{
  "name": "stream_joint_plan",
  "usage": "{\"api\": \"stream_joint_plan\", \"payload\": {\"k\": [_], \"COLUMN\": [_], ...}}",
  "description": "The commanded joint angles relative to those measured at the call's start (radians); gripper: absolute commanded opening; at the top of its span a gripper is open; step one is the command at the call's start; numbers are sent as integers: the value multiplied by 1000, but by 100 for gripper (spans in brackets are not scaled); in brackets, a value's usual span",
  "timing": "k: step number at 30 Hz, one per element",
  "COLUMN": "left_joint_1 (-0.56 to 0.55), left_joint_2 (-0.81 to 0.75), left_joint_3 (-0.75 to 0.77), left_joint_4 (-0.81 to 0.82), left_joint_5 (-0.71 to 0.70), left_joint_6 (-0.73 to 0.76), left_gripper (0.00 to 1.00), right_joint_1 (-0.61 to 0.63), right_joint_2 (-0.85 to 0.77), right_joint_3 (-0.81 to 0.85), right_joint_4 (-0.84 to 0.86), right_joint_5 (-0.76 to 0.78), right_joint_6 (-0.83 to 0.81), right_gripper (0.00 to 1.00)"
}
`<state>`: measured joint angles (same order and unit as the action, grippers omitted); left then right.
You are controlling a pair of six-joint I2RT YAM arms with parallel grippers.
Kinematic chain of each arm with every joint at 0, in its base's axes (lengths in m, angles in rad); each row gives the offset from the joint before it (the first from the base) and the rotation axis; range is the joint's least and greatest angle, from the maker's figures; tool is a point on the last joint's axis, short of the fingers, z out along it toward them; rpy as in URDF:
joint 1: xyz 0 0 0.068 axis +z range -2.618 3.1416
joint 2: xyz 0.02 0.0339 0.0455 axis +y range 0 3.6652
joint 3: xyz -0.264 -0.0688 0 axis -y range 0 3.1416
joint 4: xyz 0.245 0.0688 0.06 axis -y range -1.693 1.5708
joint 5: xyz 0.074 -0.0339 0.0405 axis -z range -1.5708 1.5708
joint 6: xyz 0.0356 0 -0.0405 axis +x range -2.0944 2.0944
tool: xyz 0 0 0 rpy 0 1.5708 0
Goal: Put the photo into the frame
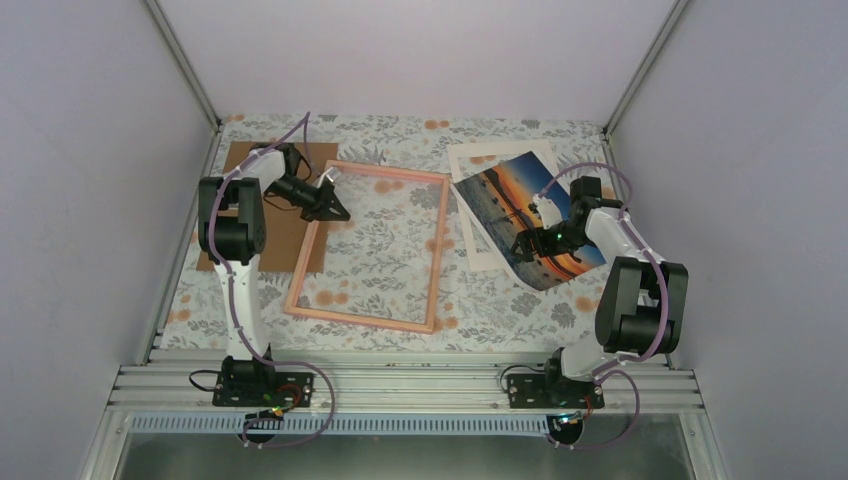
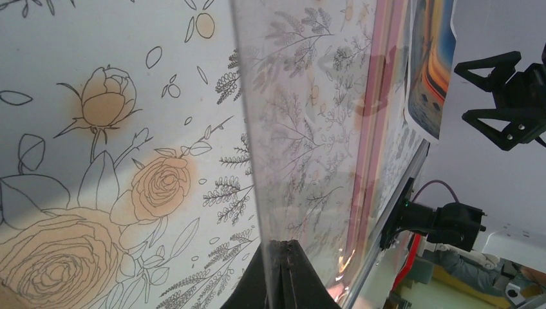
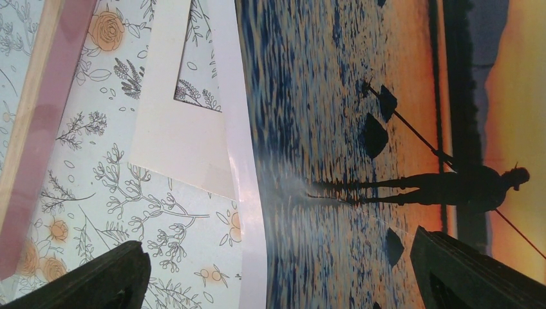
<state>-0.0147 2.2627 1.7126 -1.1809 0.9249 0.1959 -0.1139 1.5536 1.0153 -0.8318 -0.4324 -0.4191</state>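
The pink frame (image 1: 370, 315) lies on the flowered table, left of centre. My left gripper (image 1: 333, 205) is at its far left corner. In the left wrist view this gripper (image 2: 283, 248) is shut on the edge of a clear pane (image 2: 302, 129), and the frame's pink border (image 2: 380, 96) shows through it. The sunset photo (image 1: 520, 205) lies at the back right, partly on a white mat board (image 1: 478, 160). My right gripper (image 1: 530, 245) hangs open just above the photo's near part. In the right wrist view its fingers (image 3: 96, 277) straddle the white left edge of the photo (image 3: 360, 129).
A brown cardboard sheet (image 1: 232, 165) lies at the back left under the left arm. Grey walls close in on both sides and the back. A metal rail (image 1: 400, 385) carries both arm bases along the near edge.
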Motion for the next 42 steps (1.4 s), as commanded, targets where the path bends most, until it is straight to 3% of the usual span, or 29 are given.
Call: {"api": "stream_joint_plan", "payload": {"k": [1, 12, 21, 34, 42], "left_joint_1": [10, 10, 10, 15, 16], "left_joint_2": [-26, -19, -14, -51, -53], "left_joint_3": [18, 19, 25, 17, 18], "left_joint_4": [-11, 73, 38, 59, 73], "left_joint_5": [-17, -25, -57, -221, -246], "left_joint_6": [22, -53, 0, 1, -11], "left_gripper": [2, 2, 2, 2, 2], "right_joint_1": [-10, -9, -10, -10, -9], "right_joint_2": [12, 16, 16, 10, 10], "right_joint_3": [16, 15, 14, 14, 12], "right_joint_4": [11, 11, 14, 19, 21], "right_joint_5": [-16, -20, -21, -20, -22], "right_joint_6": [-3, -3, -3, 0, -1], "right_gripper": [100, 100, 100, 100, 100]}}
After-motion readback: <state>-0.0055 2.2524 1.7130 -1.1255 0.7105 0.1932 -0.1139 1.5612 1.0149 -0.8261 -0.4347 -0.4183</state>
